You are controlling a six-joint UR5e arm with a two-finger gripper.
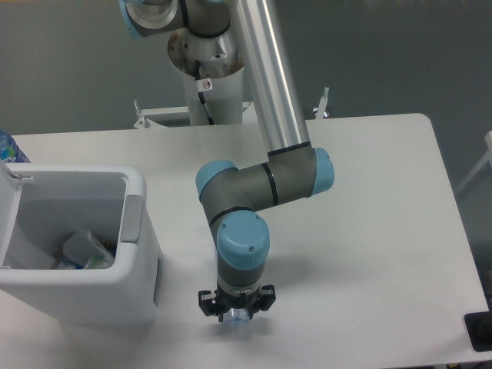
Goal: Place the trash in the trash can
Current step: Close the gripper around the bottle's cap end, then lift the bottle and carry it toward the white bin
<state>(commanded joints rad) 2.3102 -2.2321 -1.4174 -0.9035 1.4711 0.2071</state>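
Observation:
My gripper [234, 313] points straight down near the table's front edge, right of the trash can [137, 231]. A small clear, bluish piece of trash [237, 316] shows between the fingers, and the gripper looks shut on it. The wrist hides most of that piece, so its shape is unclear. The trash can is a large white bin with a grey tab on its right wall. Another clear plastic piece [83, 248] lies inside it with some other scraps.
A dark blue bottle [8, 147] stands at the far left edge behind the bin. A black object [479, 331] sits at the table's front right corner. The arm's base post [207, 84] rises behind the table.

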